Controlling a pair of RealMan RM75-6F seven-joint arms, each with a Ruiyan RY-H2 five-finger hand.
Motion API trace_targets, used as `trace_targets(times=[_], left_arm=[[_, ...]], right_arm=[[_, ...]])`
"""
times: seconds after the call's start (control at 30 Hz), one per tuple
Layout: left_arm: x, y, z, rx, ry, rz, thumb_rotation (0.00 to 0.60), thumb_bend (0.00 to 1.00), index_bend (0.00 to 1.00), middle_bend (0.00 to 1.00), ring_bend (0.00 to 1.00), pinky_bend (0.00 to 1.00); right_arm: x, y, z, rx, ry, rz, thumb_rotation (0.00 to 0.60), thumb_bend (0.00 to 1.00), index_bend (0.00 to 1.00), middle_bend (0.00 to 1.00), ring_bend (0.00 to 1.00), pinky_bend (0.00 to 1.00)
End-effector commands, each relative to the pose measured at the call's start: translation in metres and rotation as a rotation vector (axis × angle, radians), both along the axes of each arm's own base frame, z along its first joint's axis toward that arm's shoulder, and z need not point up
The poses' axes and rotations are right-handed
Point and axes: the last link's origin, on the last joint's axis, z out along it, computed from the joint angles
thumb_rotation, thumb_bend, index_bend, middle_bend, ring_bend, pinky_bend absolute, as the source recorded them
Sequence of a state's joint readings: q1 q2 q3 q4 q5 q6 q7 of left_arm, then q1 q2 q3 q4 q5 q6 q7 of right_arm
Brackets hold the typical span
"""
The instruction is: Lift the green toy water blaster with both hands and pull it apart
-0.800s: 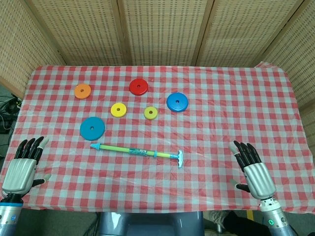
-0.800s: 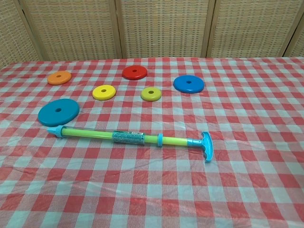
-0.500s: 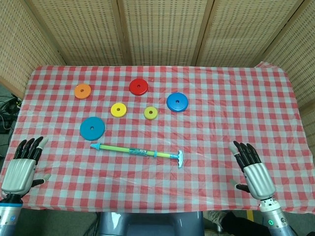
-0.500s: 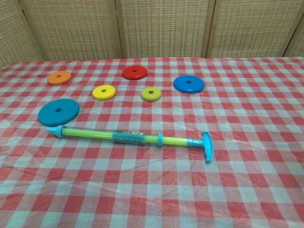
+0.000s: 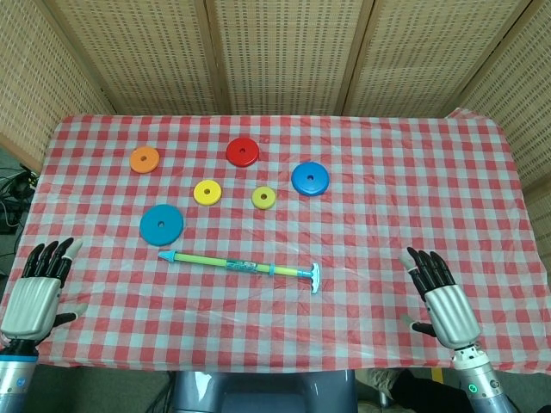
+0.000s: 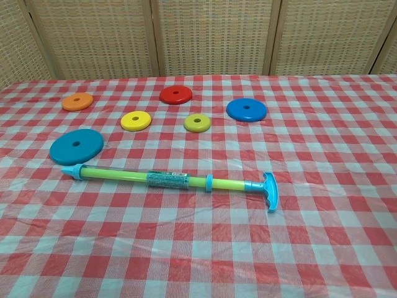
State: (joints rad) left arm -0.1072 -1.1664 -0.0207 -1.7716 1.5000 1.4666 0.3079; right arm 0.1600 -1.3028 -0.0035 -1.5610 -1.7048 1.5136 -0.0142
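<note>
The green toy water blaster (image 5: 244, 266) lies flat on the checkered tablecloth (image 5: 387, 189). Well apart, the left hand (image 5: 34, 292) and right hand (image 5: 443, 301) hover empty, fingers extended.

Light even, bright, diffuse from overhead; no hard glare. Shadows soft and short under my discs (image 6: 76, 146) and blaster (image 6: 167, 180). Both views sharp, no motion blur. Head view bends slightly at edges; checked cloth (image 5: 387, 172) shows faint sheen in wrinkles.
</note>
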Motion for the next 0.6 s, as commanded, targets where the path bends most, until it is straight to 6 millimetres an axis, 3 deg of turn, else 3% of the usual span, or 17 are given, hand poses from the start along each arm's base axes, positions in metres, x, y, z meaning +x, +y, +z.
trace_targets(times=[0.03, 0.23, 0.43, 0.6], left_arm=[[0.0, -0.001, -0.001, -0.003, 0.004, -0.002, 0.6, 0.05, 0.0, 0.0, 0.0, 0.0], [-0.001, -0.001, 0.0, 0.001, -0.002, 0.006, 0.6, 0.05, 0.0, 0.0, 0.0, 0.0], [-0.002, 0.001, 0.001, 0.006, -0.007, 0.017, 0.6, 0.05, 0.0, 0.0, 0.0, 0.0], [-0.004, 0.005, 0.002, 0.011, -0.008, 0.032, 0.6, 0.05, 0.0, 0.0, 0.0, 0.0]], right_arm=[[0.001, -0.001, 0.001, -0.004, -0.007, 0.002, 0.6, 0.14, 0.0, 0.0, 0.0, 0.0], [0.003, -0.007, 0.0, -0.006, -0.024, 0.007, 0.6, 0.14, 0.0, 0.0, 0.0, 0.0], [0.013, -0.031, -0.009, 0.023, -0.059, -0.008, 0.6, 0.14, 0.02, 0.0, 0.0, 0.0], [0.044, -0.056, -0.025, 0.035, -0.092, 0.025, 0.6, 0.14, 0.07, 0.01, 0.0, 0.0]])
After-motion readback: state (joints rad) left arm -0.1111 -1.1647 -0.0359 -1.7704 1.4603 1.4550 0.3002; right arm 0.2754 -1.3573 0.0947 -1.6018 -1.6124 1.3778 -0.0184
